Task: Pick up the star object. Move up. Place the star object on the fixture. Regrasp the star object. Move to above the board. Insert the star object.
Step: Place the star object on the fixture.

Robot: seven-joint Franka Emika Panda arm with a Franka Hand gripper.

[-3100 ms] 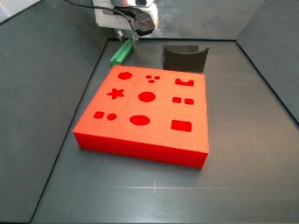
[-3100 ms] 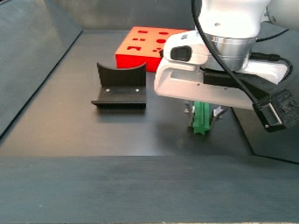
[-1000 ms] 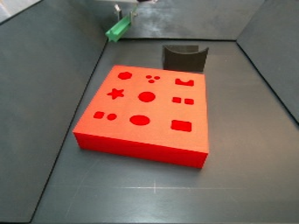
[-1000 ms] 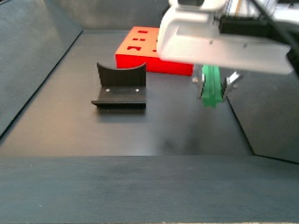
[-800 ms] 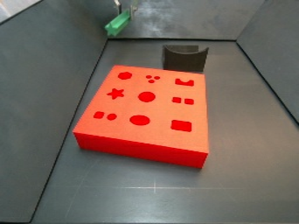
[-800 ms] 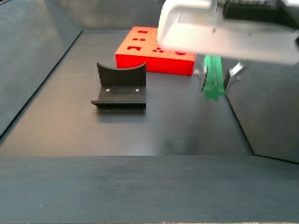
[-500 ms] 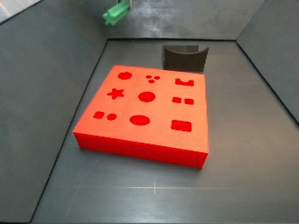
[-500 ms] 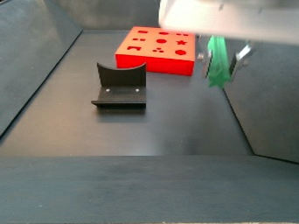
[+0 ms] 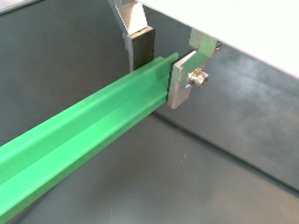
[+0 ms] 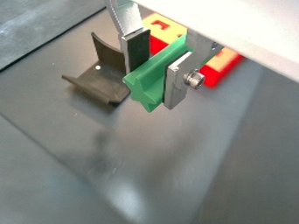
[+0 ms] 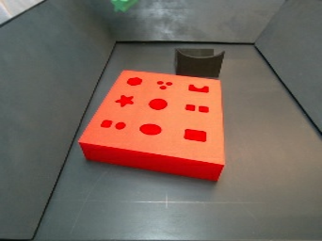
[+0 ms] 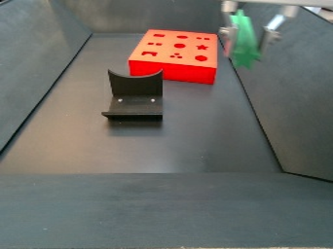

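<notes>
gripper (image 10: 159,68) pinching star (image 10: 149,77) | risen to frame top since lift-off (fixture (image 12: 131,96) untouched, well below) | move-up nearly done; placing next

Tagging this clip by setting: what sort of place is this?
Probably a robot test cell: bare dark walled floor, a red board of shaped cut-outs, a fixture, and the pincer holding a green star object high above them.
</notes>
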